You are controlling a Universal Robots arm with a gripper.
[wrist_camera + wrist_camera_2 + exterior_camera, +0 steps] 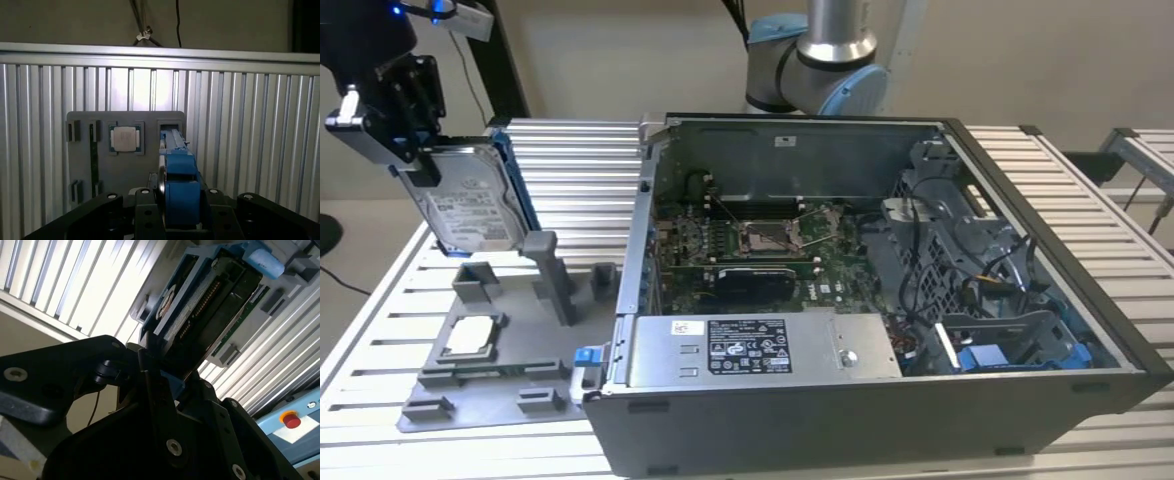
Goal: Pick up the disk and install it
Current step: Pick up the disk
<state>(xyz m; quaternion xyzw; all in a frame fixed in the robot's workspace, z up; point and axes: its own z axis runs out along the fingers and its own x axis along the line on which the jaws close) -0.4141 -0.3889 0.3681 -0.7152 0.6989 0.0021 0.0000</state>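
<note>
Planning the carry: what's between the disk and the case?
Exterior view: a grey tray between disk and case; a grey post stands below the disk.

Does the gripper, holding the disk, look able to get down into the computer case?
Probably yes. The computer case lies open on top; nothing covers it. The gripper holds the disk up over the grey tray beside it. Loose cables inside may crowd it.
</note>
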